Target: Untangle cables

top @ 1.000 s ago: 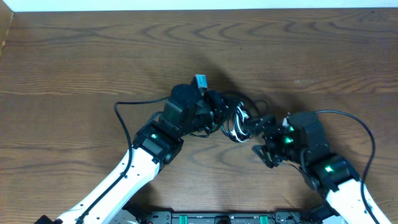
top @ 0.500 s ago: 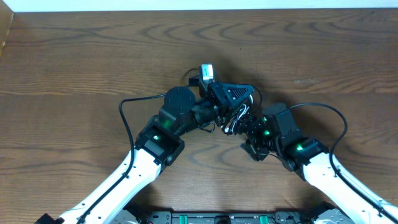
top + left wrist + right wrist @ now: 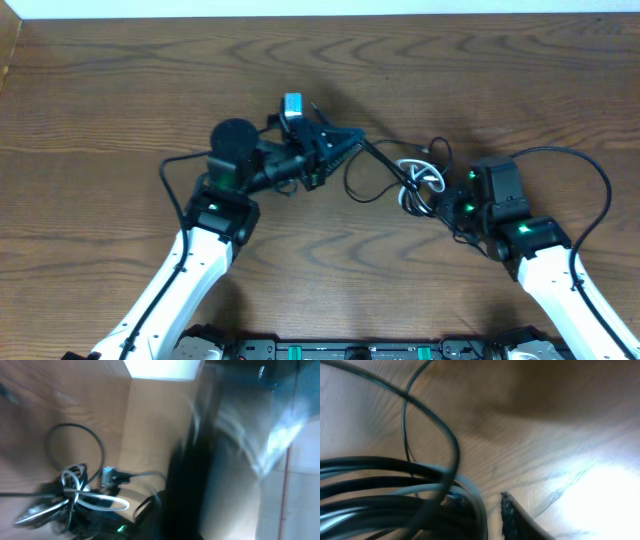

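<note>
The cables are a knot of white and black loops (image 3: 417, 178) lying right of the table's middle. One black cable (image 3: 385, 160) runs stretched from the knot to my left gripper (image 3: 347, 143), which is shut on its end. A slack black loop (image 3: 358, 188) hangs below that strand. My right gripper (image 3: 433, 200) is shut on the knot's near right side. The blurred left wrist view shows the knot with a white loop (image 3: 100, 503) low at the left. Thick dark strands (image 3: 390, 492) fill the right wrist view beside one padded finger (image 3: 517, 520).
The wooden table (image 3: 120, 90) ends at a white strip along the far edge. Each arm's own thick black cable arcs beside it, the left one (image 3: 172, 163) and the right one (image 3: 585, 180). A small plug end (image 3: 430, 148) sticks up behind the knot.
The two arms have drawn apart, the left going left and the right going right. The right gripper closed on the knot. One black cable now stretches between the grippers.
</note>
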